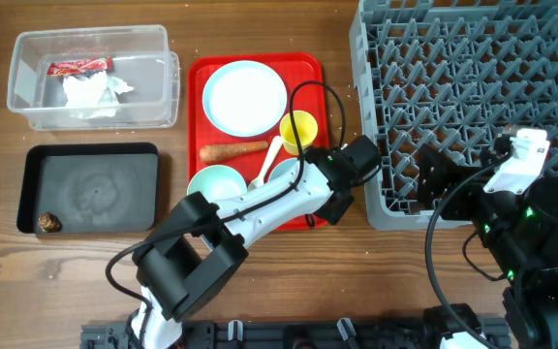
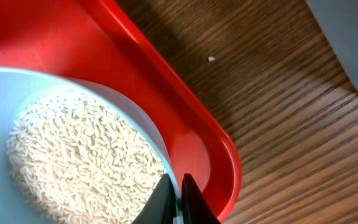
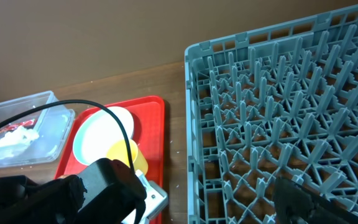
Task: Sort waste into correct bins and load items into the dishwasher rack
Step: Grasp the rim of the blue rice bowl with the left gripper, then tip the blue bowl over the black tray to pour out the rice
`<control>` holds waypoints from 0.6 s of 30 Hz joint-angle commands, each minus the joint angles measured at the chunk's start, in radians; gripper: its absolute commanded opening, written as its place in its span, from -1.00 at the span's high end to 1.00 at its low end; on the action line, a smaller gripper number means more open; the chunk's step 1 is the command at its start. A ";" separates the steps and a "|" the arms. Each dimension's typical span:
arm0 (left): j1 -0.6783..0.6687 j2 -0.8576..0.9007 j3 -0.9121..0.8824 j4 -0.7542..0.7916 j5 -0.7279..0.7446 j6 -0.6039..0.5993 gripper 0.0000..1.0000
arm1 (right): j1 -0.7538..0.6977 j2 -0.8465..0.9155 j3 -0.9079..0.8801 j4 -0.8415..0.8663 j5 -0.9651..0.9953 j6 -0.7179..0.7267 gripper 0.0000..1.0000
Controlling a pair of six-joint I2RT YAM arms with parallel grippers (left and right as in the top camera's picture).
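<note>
Only the left wrist view shows that the rice bowl (image 2: 5, 93) holds a heap of white rice (image 2: 86, 162), and that a stray grain (image 2: 211, 59) lies on the wood past the red tray (image 2: 185, 106). Overhead, the arm hides most of that bowl.

From the left overhead, the clear tub (image 1: 27, 107) holds the wrapper (image 1: 78, 67) and tissue (image 1: 93, 95). On the red tray, the carrot (image 1: 232, 150) lies left to right, its thin end pointing right. The rice bowl sits upright at the tray's near right corner. The left gripper (image 2: 179, 202) is at its near edge, fingers pressed together on the rim. The right gripper (image 1: 432, 179) hangs spread and empty over the rack (image 1: 473, 97).
</note>
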 commanded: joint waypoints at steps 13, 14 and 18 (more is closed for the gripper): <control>0.006 -0.050 0.294 -0.365 0.013 -0.112 0.92 | 0.002 -0.009 0.020 -0.002 0.027 -0.017 -0.99; 0.017 -0.057 0.315 -0.393 0.014 -0.127 0.92 | 0.002 -0.009 0.020 -0.002 0.027 -0.017 -1.00; 0.094 -0.104 0.340 -0.456 0.083 -0.131 0.92 | 0.002 -0.009 0.020 -0.002 0.027 -0.017 -0.99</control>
